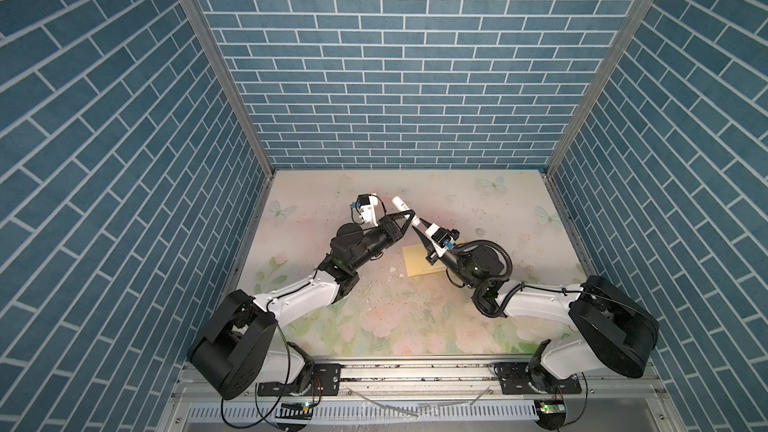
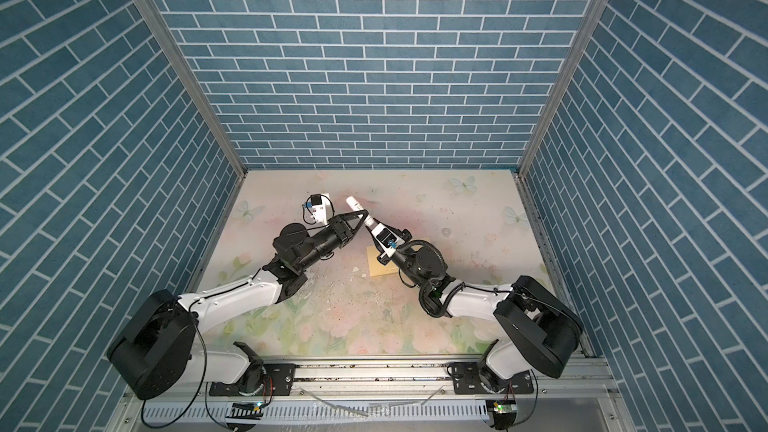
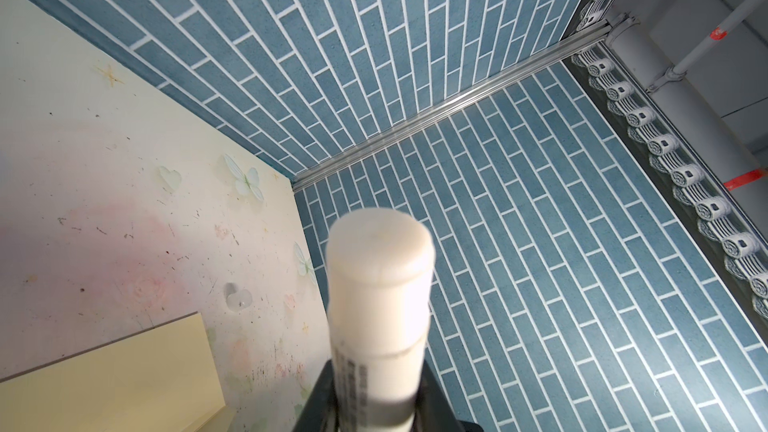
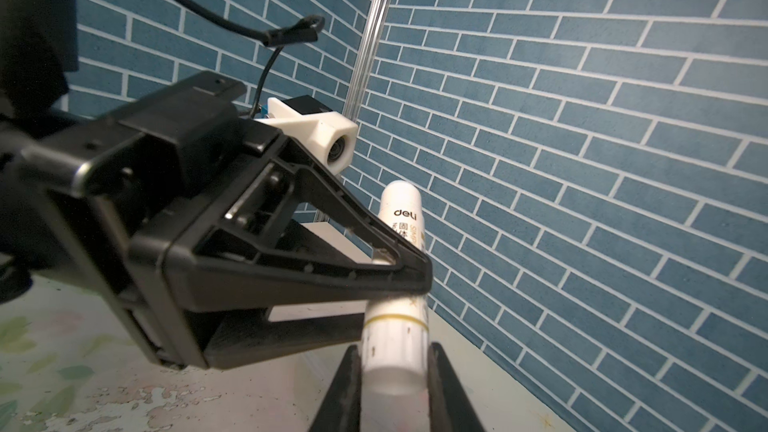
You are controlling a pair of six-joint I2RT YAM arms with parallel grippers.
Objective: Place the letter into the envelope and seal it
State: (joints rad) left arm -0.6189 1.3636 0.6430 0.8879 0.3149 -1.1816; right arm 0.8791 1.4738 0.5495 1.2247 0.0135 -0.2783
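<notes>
Now | left gripper (image 1: 411,214): we read it clamped across the middle of the glue stick (image 1: 400,204), raised above the table (image 1: 478,209) | right gripper (image 1: 417,224): pinching the stick's lower end | envelope (image 1: 415,263): flat on the table, partly under the right arm.

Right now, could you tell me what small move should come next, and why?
Probably the right gripper should twist its end of the glue stick: the left gripper clamps the body, and the envelope lies on the table.
</notes>
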